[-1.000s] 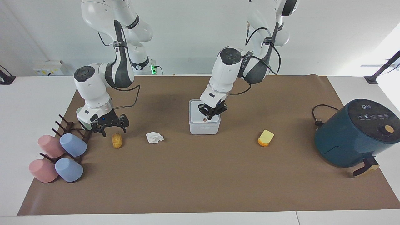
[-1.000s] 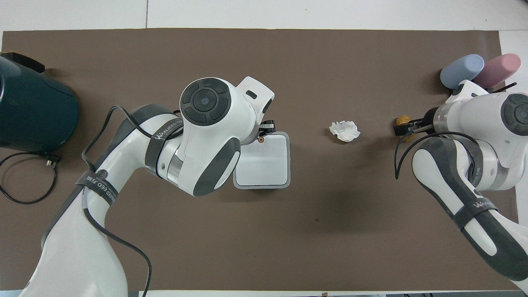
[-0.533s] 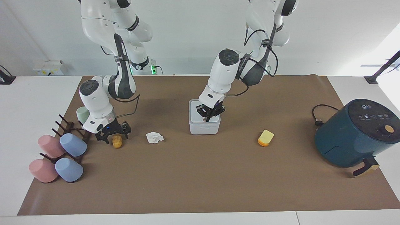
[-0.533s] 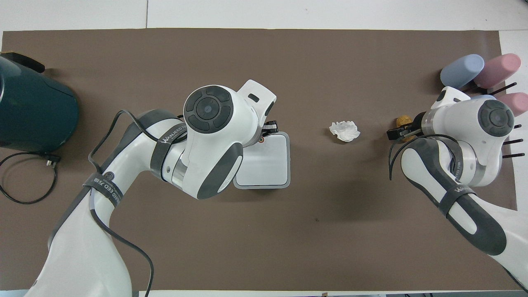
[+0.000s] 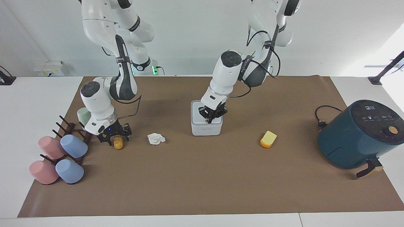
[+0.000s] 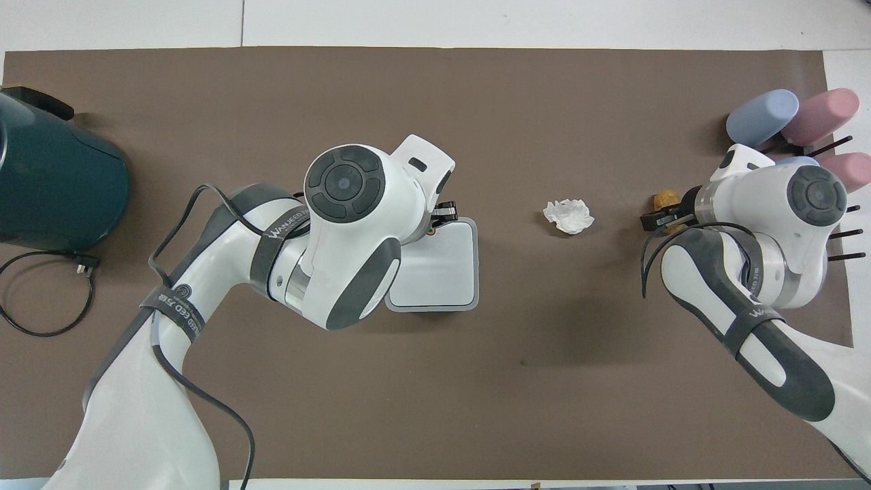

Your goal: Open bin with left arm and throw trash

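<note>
The white bin (image 5: pixel 206 127) (image 6: pixel 442 272) stands mid-table with its lid flat and down. My left gripper (image 5: pixel 210 119) (image 6: pixel 435 219) is shut, its tips pressed on the lid's orange-ringed button. Three bits of trash lie on the mat. The golden-brown bread lump (image 5: pixel 118 143) (image 6: pixel 665 200) is toward the right arm's end, and my right gripper (image 5: pixel 115 138) (image 6: pixel 663 216) is lowered right onto it. A crumpled white paper wad (image 5: pixel 156 138) (image 6: pixel 569 216) lies between lump and bin. The yellow wedge (image 5: pixel 268 139) lies toward the left arm's end, hidden by the arm in the overhead view.
A dark teal air fryer (image 5: pixel 359 134) (image 6: pixel 54 184) with its cord stands at the left arm's end. Pastel cups (image 5: pixel 60 154) (image 6: pixel 789 116) on a dark peg rack sit beside the right gripper. A brown mat (image 5: pixel 202 183) covers the table.
My right gripper came down from beside the rack onto the bread lump. My left gripper sank slightly onto the bin's button. The lid has stayed down.
</note>
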Motion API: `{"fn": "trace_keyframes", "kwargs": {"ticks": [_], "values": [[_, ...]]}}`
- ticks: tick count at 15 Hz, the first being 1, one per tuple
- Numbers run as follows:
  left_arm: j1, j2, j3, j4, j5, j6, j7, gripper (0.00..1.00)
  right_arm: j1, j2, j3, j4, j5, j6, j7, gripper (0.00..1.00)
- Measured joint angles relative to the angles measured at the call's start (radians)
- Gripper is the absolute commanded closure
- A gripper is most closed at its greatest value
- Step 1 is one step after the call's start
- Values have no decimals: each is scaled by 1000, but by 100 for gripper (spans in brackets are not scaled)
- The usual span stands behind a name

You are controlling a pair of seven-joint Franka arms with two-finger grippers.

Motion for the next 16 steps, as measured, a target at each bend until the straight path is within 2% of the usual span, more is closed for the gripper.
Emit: {"fn": "trace_keyframes", "kwargs": {"ticks": [6,8,12,14,16], "values": [[-7,-4,1,-16,16,25,13,100,13,-26,10,18,0,-20,4,100],[-16,-13,2,-35,42,48,14,100,53,-93,15,65,2,-125,80,100],[-24,-22,7,-49,55,66,16,100,106,-242,26,186,3,-411,299,100],[-23,-26,10,-47,54,56,16,100,107,-288,28,238,3,-527,367,100],[0,-47,14,-29,53,-23,27,100,107,-302,28,302,3,-637,389,100]]}}
